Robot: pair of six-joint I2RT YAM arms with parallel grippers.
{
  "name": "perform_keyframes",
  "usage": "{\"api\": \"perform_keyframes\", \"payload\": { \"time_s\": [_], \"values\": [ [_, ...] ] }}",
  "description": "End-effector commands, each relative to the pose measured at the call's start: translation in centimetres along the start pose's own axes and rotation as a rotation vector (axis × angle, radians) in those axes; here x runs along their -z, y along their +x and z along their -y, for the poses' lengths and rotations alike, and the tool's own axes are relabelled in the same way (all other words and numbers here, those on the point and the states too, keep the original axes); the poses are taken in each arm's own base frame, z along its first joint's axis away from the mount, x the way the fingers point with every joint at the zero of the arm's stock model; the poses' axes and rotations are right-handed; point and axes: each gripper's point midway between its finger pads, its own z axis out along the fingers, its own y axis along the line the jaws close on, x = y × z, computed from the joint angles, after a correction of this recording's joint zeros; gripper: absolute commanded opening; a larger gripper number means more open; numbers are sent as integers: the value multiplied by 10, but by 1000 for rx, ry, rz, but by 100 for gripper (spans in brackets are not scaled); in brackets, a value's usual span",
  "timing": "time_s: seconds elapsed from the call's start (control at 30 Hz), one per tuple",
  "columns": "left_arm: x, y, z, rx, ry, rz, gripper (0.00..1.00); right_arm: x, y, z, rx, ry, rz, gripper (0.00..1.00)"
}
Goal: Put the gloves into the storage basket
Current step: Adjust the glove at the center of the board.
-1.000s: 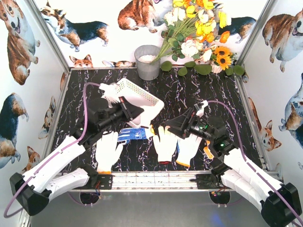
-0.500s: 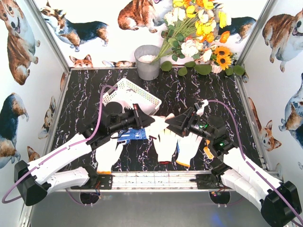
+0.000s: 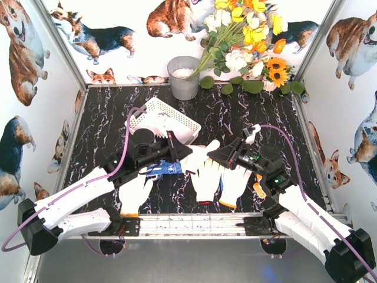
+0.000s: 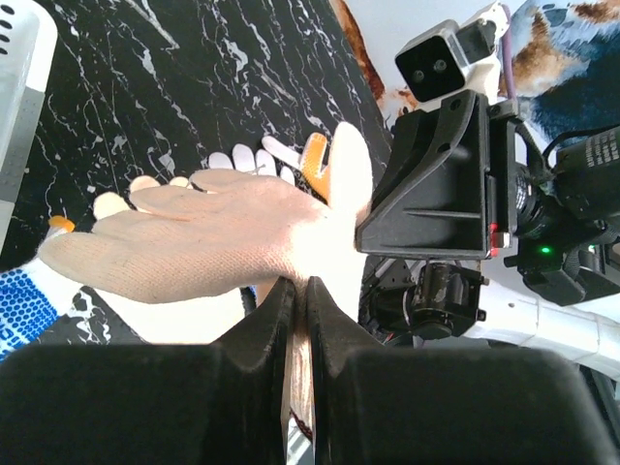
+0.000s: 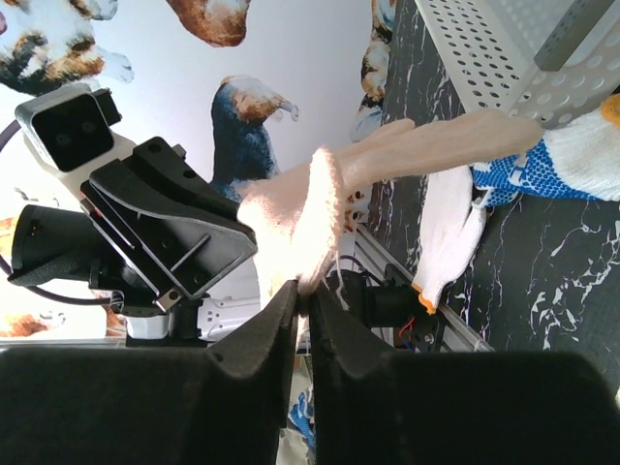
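One cream glove (image 3: 201,155) hangs in the air between both arms. My left gripper (image 3: 188,154) is shut on its cuff, and in the left wrist view the glove (image 4: 213,237) spreads out past that gripper (image 4: 298,294). My right gripper (image 3: 210,158) is shut on the cuff's other edge; the same glove (image 5: 360,174) rises above that gripper (image 5: 303,294). On the table lie a blue-dotted glove (image 3: 165,169), a white glove (image 3: 134,190) and two more white gloves (image 3: 206,180). The white lattice storage basket (image 3: 154,109) stands behind the left gripper.
A grey metal bucket (image 3: 184,78) stands at the back, with a bunch of flowers (image 3: 244,41) to its right. An orange item (image 3: 259,190) lies beside the right arm. Metal posts and corgi-print walls close in both sides.
My left arm carried the cream glove rightward to the right gripper. The right gripper's jaws went from wide open to shut on the glove's cuff.
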Motion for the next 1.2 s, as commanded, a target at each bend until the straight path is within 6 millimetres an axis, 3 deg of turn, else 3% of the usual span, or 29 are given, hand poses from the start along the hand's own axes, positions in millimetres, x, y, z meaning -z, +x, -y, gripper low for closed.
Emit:
{"api": "perform_keyframes", "payload": {
  "time_s": [0.0,0.1,0.17,0.2,0.3,0.43,0.6,0.77,1.17],
  "values": [
    [2,-5,9,-35,10,13,0,3,-8,-28,58,-71,31,12],
    [3,-5,8,-42,8,18,1,3,-8,-27,53,-68,35,9],
    [4,-3,0,-60,-33,8,17,3,-9,-28,53,-70,39,5],
    [5,-2,-8,-65,-73,2,30,4,-9,-29,53,-71,42,0],
    [10,0,-34,-81,-219,-12,60,5,-11,-26,43,-50,59,0],
    [17,-1,-37,-135,-264,-17,77,7,-13,-14,22,-10,89,0],
    [18,-1,-12,-246,-191,8,85,10,-17,4,10,59,126,0],
    [7,14,4,-354,-169,-1,90,15,-24,11,6,132,172,0],
    [-48,67,26,-516,-222,-38,100,23,-35,11,-84,156,263,0]
  ]
}}
